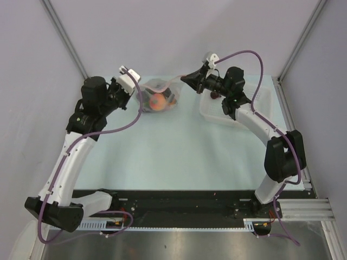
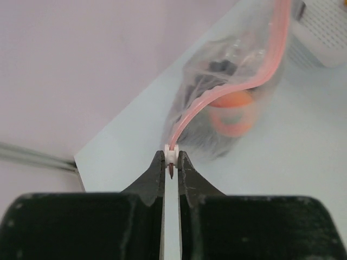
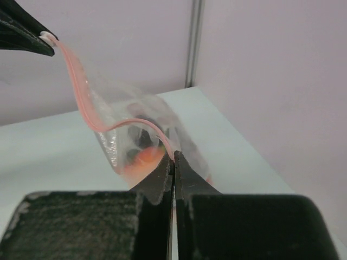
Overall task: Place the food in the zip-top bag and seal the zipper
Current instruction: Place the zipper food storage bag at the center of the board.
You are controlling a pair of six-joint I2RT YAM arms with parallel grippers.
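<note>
The clear zip-top bag (image 1: 160,98) hangs at the back of the table between my two grippers, with an orange ball (image 1: 158,103) and dark food pieces inside. My left gripper (image 1: 140,90) is shut on the white slider (image 2: 171,154) at one end of the pink-red zipper (image 2: 217,96). My right gripper (image 1: 184,79) is shut on the other end of the zipper strip (image 3: 172,156). In the right wrist view the zipper (image 3: 87,108) sags in a curve from the left gripper's fingertip (image 3: 30,38) down to mine. The orange ball also shows in the left wrist view (image 2: 234,111) and the right wrist view (image 3: 145,158).
A white perforated basket (image 1: 260,100) stands at the back right, under my right arm, and shows in the left wrist view (image 2: 320,32). Grey walls close in the back and both sides. A metal post (image 3: 192,43) stands in the corner.
</note>
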